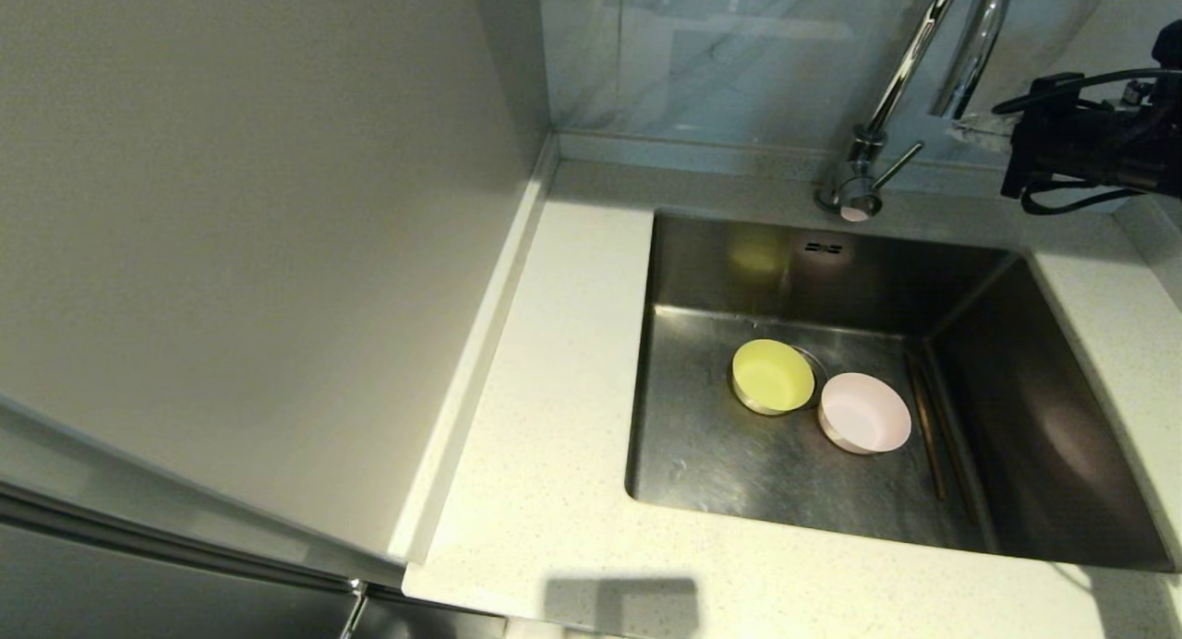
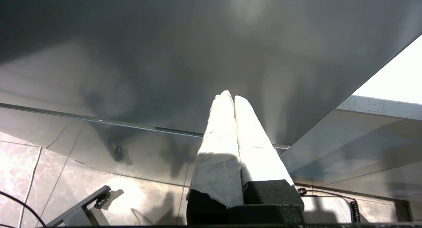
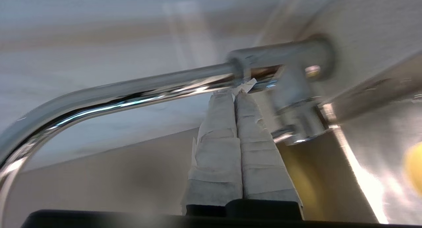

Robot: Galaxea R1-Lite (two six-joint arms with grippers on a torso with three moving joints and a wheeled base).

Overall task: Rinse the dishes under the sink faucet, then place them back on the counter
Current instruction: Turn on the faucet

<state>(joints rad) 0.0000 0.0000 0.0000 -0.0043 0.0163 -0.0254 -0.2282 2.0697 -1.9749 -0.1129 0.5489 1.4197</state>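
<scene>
Up high, right gripper (image 3: 234,93) pinched shut, seemingly against curved chrome faucet (image 3: 132,89).

Plain beige wall panel (image 1: 259,251) at left; glossy pale marbled backsplash (image 1: 720,57) behind. Below, grey-veined floor tiles (image 2: 19,175) and a dark cabinet front (image 2: 165,56).

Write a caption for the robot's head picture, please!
Yellow-green bowl and pink bowl wait in the sink while the shut right gripper nears the faucet.

Two bowls, yellow-green (image 1: 773,374) and pink (image 1: 865,413), two chopsticks (image 1: 926,427), one faucet (image 1: 910,85), one sink (image 1: 739,464)
</scene>
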